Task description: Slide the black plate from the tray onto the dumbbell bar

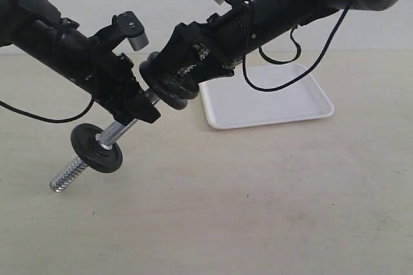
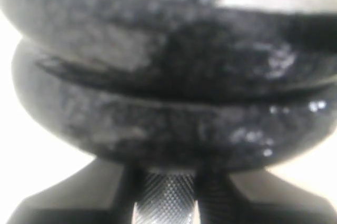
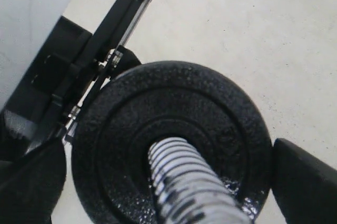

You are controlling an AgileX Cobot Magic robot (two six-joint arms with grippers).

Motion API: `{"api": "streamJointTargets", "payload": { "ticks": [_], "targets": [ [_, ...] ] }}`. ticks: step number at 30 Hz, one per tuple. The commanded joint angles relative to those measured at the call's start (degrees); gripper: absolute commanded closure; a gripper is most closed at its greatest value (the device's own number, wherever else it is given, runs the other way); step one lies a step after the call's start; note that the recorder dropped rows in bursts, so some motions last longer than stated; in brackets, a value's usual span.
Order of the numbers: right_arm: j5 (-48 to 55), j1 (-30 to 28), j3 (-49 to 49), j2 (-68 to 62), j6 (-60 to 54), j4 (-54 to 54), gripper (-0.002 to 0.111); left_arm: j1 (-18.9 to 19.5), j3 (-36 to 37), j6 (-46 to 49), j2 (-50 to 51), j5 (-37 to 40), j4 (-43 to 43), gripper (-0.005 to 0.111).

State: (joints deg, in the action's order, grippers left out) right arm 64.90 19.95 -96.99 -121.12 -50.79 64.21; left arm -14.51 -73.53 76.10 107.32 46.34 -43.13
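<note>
The dumbbell bar [image 1: 116,132] slants up from the table, with my left gripper [image 1: 139,104] shut on its knurled middle [image 2: 166,200]. Its threaded low end [image 1: 64,178] rests on the table, with one black plate [image 1: 97,148] just above it. Two more black plates sit together on the upper end, right above my left fingers [image 2: 213,195]. The outer black plate [image 3: 174,145] [image 2: 158,34] has the threaded bar [image 3: 184,182] through its hole. My right gripper [image 3: 168,182] [image 1: 184,71] stands open around its rim, a narrow gap on each side. The white tray [image 1: 264,97] is empty.
The tray lies behind and to the right of both grippers on the pale tabletop [image 1: 258,204]. Black cables [image 1: 290,75] hang from the right arm over the tray's far part.
</note>
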Motion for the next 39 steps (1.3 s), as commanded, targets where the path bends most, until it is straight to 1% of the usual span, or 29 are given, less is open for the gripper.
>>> {"api": "streamJointTargets", "payload": {
  "ticks": [1,4,11,18,25,30,35,39],
  "targets": [
    [5.1,0.7,-0.6,1.6,-0.1,3.6,0.007,0.0,-1.8,-1.1,-1.2,-4.5,-8.4,0.102],
    [5.1,0.7,-0.6,1.6,-1.3,3.6,0.003,0.0,-1.8,-1.1,-0.7,-4.5,-8.4,0.102],
    [5.1,0.6,-0.6,1.6,-2.3,3.5,0.003,0.0,-1.8,-1.1,-0.3,-4.6,-8.4,0.102],
    [5.1,0.6,-0.6,1.6,-2.3,-1.7,0.003,0.0,-1.8,-1.1,-0.2,-4.4,-8.4,0.102],
    [5.1,0.5,-1.0,1.8,-2.0,-2.0,0.003,0.0,-1.8,-1.1,-0.2,-4.1,-6.7,0.102],
    [5.1,-1.1,-3.5,1.9,-0.3,-2.0,0.003,0.0,-1.8,-1.1,-0.2,-3.9,-6.7,0.102],
    [5.1,-4.3,-4.8,1.9,1.1,-1.8,0.003,0.0,-1.8,-1.1,-0.2,-4.3,-6.7,0.102],
    [5.1,-4.4,-4.8,1.9,0.8,-1.8,0.003,0.0,-1.8,-1.1,-0.2,-4.7,-6.7,0.102]
  ]
}}
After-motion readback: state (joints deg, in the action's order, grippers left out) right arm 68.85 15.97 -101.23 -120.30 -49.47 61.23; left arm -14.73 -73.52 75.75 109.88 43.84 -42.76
